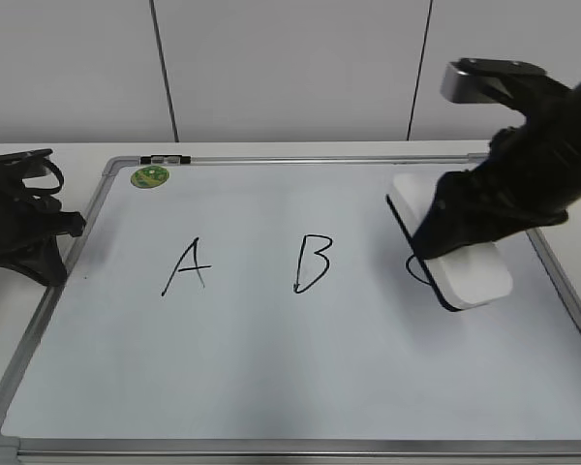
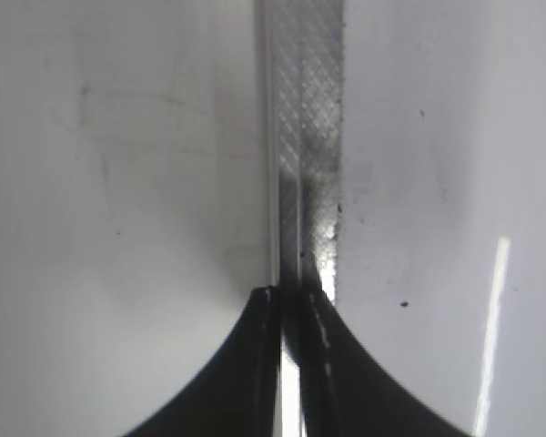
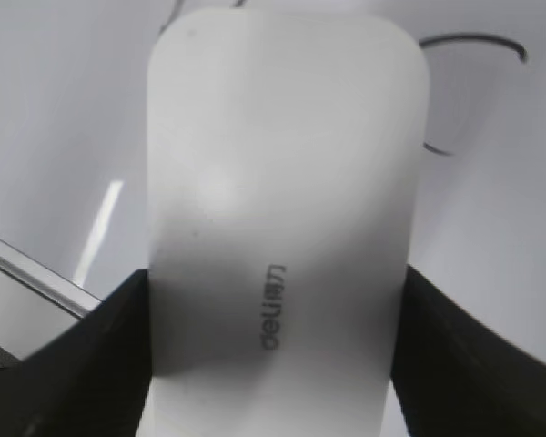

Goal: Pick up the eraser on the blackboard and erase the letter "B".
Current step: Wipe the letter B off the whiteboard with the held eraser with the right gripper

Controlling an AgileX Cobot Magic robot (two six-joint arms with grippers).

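Note:
The white eraser (image 1: 474, 276) lies on the right part of the blackboard (image 1: 271, 358), covering most of the black "C" (image 1: 416, 274). My right gripper (image 1: 438, 242) has a finger against each long side of the eraser (image 3: 282, 182), shut on it (image 3: 273, 282). The eraser's grey text faces up. The letter "B" (image 1: 312, 263) is whole, in the middle of the board, left of the eraser. My left gripper (image 1: 70, 226) is shut and empty (image 2: 291, 296), over the board's left frame (image 2: 309, 137).
A black "A" (image 1: 186, 267) is left of the B. A round green sticker (image 1: 149, 176) sits at the board's far left corner. Parts of the C's stroke (image 3: 473, 41) show past the eraser. The board's frame (image 3: 27, 269) runs close to my right gripper.

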